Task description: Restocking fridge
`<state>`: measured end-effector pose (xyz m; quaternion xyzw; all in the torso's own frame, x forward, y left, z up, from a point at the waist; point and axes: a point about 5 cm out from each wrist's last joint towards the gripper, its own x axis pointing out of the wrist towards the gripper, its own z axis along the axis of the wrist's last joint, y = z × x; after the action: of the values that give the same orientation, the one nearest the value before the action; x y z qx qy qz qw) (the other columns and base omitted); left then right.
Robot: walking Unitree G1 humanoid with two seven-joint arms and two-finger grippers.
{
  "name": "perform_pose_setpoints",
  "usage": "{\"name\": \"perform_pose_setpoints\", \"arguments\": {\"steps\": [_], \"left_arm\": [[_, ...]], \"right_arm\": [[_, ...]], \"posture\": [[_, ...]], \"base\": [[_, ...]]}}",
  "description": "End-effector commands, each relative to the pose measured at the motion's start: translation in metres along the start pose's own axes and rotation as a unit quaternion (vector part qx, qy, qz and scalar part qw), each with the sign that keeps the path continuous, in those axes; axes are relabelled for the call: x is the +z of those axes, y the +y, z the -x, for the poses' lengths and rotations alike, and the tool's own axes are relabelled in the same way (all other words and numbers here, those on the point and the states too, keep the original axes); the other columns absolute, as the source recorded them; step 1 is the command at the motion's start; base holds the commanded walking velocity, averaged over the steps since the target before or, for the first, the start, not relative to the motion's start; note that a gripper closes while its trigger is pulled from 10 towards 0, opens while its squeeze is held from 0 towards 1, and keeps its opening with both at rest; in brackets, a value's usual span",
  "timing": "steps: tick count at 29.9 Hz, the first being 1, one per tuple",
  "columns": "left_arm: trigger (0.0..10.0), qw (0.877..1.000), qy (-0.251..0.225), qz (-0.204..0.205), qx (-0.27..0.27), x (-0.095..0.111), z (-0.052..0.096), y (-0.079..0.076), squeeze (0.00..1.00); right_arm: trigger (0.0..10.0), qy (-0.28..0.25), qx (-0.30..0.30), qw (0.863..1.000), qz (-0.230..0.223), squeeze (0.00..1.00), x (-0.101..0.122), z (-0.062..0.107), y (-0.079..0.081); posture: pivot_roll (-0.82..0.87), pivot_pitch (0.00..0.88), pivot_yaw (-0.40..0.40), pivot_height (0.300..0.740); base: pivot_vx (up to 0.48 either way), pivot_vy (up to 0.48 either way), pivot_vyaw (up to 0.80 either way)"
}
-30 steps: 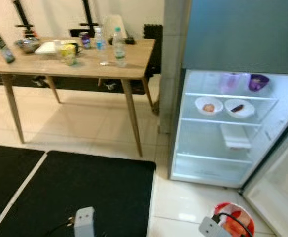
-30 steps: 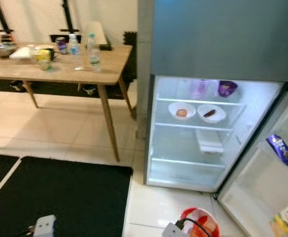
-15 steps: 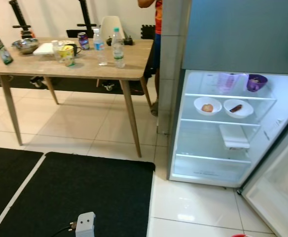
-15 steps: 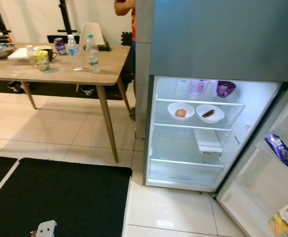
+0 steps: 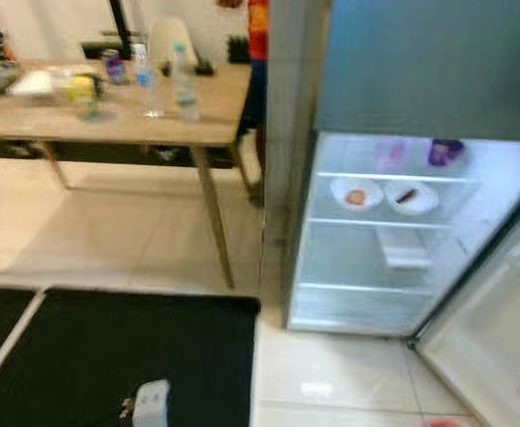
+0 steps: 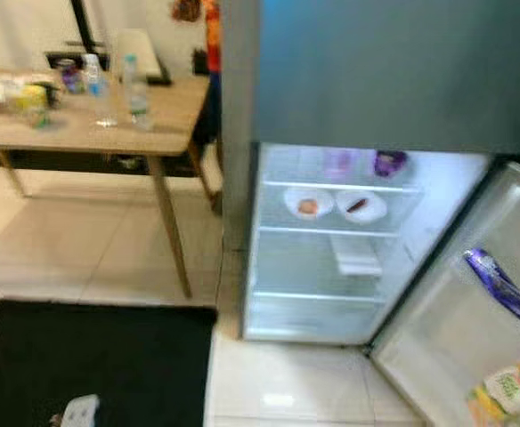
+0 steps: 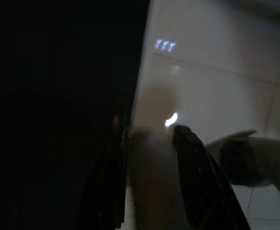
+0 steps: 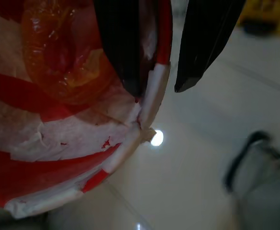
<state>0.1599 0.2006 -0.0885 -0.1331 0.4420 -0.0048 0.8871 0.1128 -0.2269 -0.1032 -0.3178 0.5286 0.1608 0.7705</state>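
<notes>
No legible text — packets in fridge door [image 6: 500, 391] and can on table [image 5: 111, 64] too blurred.

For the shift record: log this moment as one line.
fridge: door open | right pincer: gripping rim of red-and-white bowl | left pincer: holding an object, low over floor | table: bottles

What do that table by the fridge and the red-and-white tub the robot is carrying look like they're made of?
The table looks like light matte wood, or a wood-look laminate: pale grain-toned top, slim tapered legs. The red-and-white tub, its rim between the right gripper's fingers, seems to be thin paper or card: the rim looks torn and frayed white.
</notes>
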Motion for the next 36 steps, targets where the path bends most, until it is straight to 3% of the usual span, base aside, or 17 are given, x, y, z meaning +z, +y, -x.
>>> {"name": "perform_pose_setpoints", "arguments": {"steps": [1,36], "left_arm": [[10.0,1.0,0.013,0.001,0.005,-0.0085,0.0025,0.0025,0.0],[10.0,1.0,0.016,0.004,0.009,-0.0097,0.0019,0.0008,0.0]], "right_arm": [[10.0,0.027,-0.009,0.999,-0.025,0.0,-0.015,0.0025,-0.0035],[10.0,0.041,-0.009,0.997,-0.063,0.0,-0.021,0.0035,0.0023]], "posture": [[-0.05,0.0,0.003,0.74],[-0.05,0.0,0.005,0.74]], "base": [[0.334,0.0,0.0],[0.296,0.0,0.0]]}}
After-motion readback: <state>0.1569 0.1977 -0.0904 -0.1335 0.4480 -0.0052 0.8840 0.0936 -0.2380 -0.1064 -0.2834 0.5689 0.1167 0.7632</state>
